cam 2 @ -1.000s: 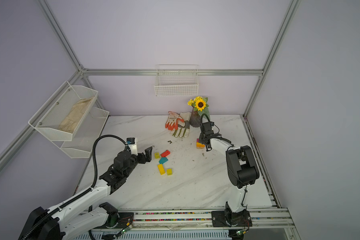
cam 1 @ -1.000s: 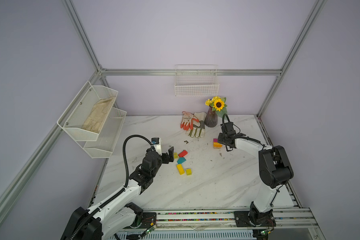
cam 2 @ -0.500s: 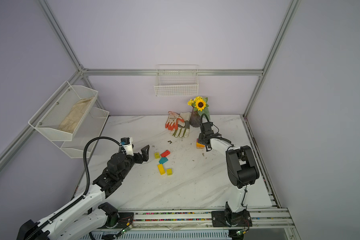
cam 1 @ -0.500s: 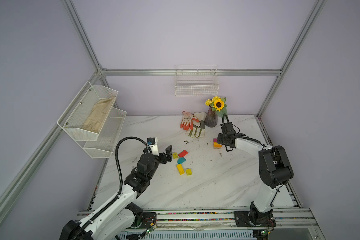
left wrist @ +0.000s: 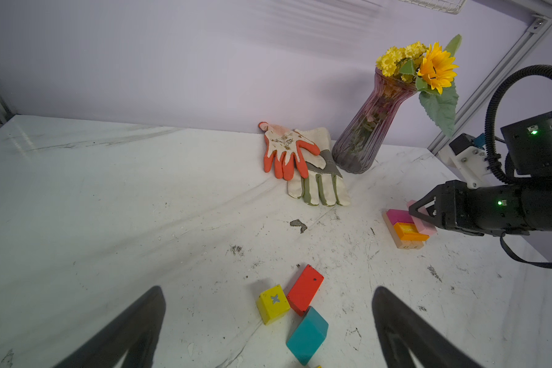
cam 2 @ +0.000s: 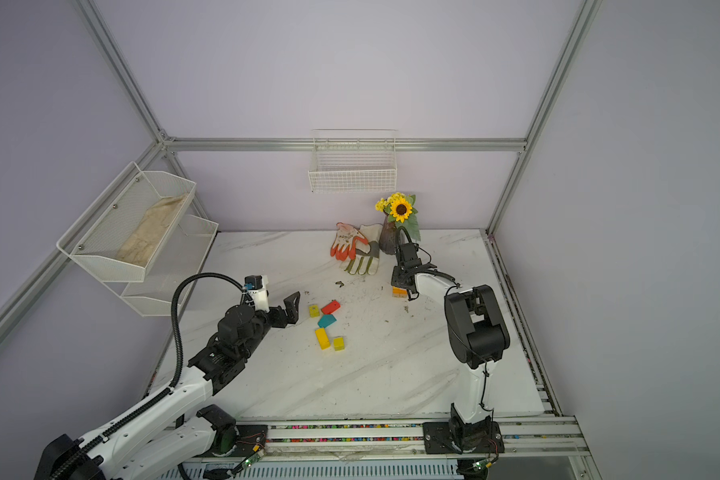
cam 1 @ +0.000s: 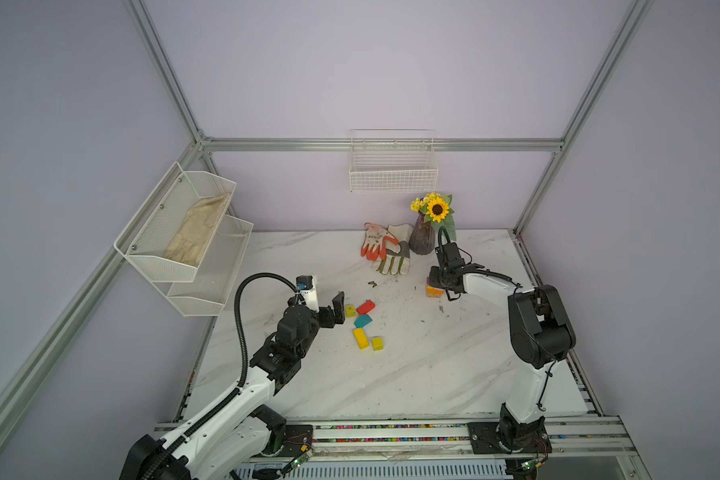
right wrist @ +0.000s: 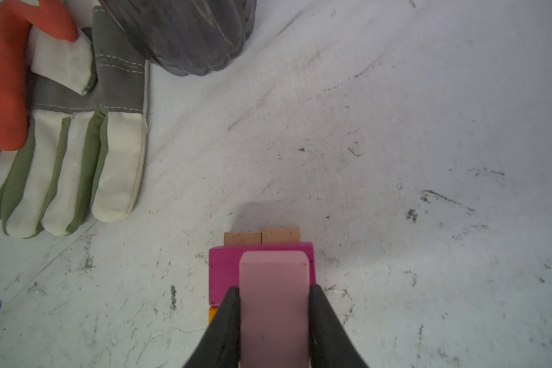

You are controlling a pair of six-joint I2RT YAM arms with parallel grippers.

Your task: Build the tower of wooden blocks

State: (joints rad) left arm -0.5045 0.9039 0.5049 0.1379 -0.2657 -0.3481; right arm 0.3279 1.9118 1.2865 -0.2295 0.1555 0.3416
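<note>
The tower (cam 1: pixel 434 291) is a low stack with tan blocks (right wrist: pixel 262 237) at the bottom and orange (left wrist: pixel 407 231) and magenta (right wrist: pixel 223 270) blocks on them. My right gripper (right wrist: pixel 274 288) is shut on a pale pink block (right wrist: pixel 274 274) held over the stack, seen also in a top view (cam 2: pixel 400 284). Loose wood blocks lie mid-table: a yellow cube (cam 1: pixel 350 310), a red bar (cam 1: pixel 366 307), a teal house-shaped piece (cam 1: pixel 362 321), a yellow bar (cam 1: pixel 361 338) and a small yellow cube (cam 1: pixel 377 343). My left gripper (cam 1: pixel 340 308) stands open just left of the yellow cube (left wrist: pixel 273 302).
A dark purple vase with a sunflower (cam 1: pixel 422 239) stands right behind the stack. Two work gloves (cam 1: pixel 385 249) lie to its left. White mesh shelves (cam 1: pixel 184 241) hang on the left wall, and a wire basket (cam 1: pixel 393 174) on the back wall.
The left arm has shifted its pose slightly, with its open gripper staying beside the loose blocks. The right arm and the pink block have moved slightly.
</note>
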